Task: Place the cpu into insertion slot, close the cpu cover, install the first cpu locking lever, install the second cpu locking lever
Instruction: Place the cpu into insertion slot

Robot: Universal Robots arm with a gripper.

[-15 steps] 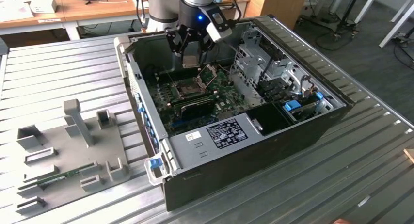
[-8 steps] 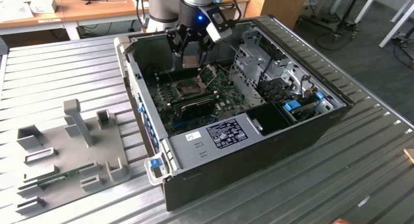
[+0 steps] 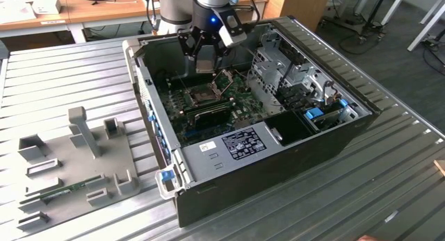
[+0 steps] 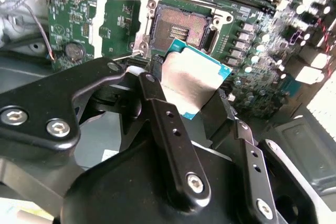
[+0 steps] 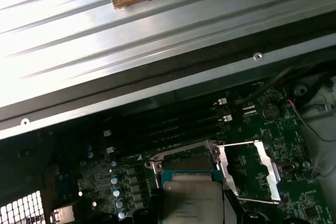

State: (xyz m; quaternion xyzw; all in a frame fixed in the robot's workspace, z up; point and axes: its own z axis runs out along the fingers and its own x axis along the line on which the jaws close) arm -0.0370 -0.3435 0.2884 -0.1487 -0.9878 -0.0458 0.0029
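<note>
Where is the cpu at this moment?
In the second wrist view the cpu is held by the gripper, near the empty insertion slot, whose cpu cover is open.

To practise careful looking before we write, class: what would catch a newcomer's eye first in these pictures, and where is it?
The open computer case lies on the ribbed metal table, with the arm's gripper reaching down into it. In the second wrist view, the fingers hold the cpu close to the bare insertion slot, and the cpu cover is swung open beside the slot.
</note>
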